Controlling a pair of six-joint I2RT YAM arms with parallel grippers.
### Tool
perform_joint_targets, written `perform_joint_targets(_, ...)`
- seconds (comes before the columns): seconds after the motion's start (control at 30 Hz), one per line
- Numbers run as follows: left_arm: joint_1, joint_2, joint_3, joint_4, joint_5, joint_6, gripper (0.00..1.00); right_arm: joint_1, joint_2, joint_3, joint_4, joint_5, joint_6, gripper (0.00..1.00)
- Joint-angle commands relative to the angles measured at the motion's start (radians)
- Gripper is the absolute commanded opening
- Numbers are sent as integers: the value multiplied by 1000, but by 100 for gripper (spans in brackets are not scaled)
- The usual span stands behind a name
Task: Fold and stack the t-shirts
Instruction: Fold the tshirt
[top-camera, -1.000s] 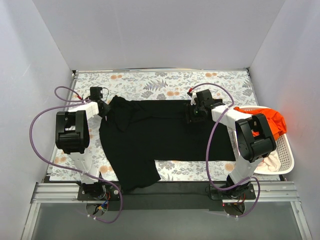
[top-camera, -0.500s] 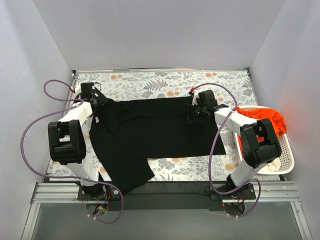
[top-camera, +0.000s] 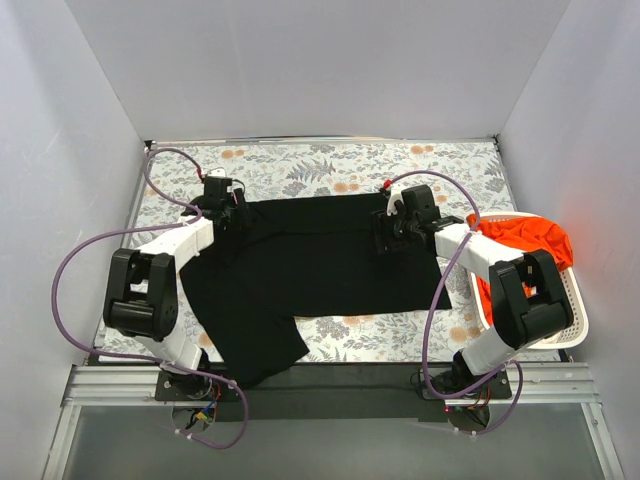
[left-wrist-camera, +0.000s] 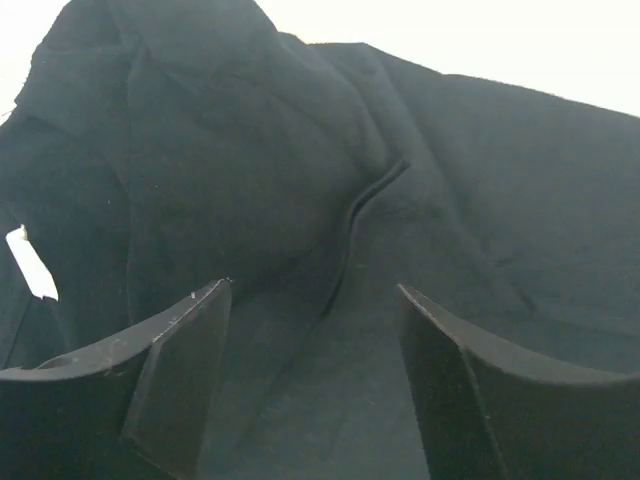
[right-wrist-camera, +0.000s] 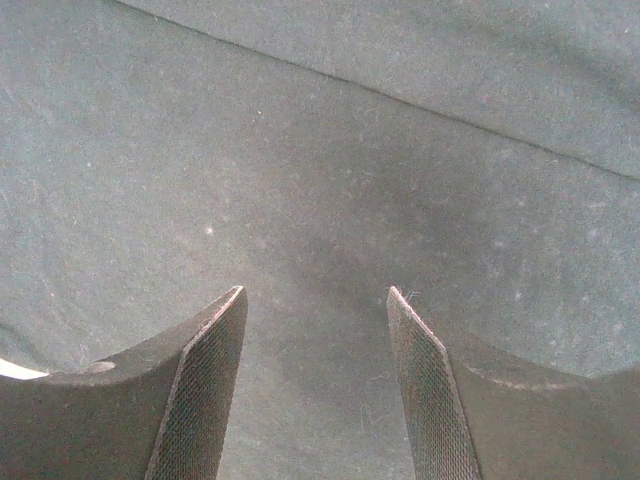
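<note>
The left gripper stands open and empty, just over the rumpled left end of the black t-shirt. The right gripper, also open and empty, hovers over its right part. The shirt lies spread on the flowered table.

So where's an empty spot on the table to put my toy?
Two bare strips of the flowery table are free: one between the black t-shirt and the back wall, and one between the shirt and the table's near edge. The middle is crowded by the shirt, the left gripper and the right gripper. The right side is filled by the basket.
</note>
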Motion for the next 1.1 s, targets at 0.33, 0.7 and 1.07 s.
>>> perform_joint_targets(0.33, -48, 109, 30, 36, -53, 102, 49, 0, -28, -27, 54, -21, -17, 55)
perform_joint_targets(0.7, -82, 83, 24, 24, -127, 125, 7, -2, -26, -30, 55, -26, -19, 55)
perform_joint_targets(1.07, -155, -8, 52, -241, -199, 26, 0, -2, -44, -35, 54, -24, -22, 55)
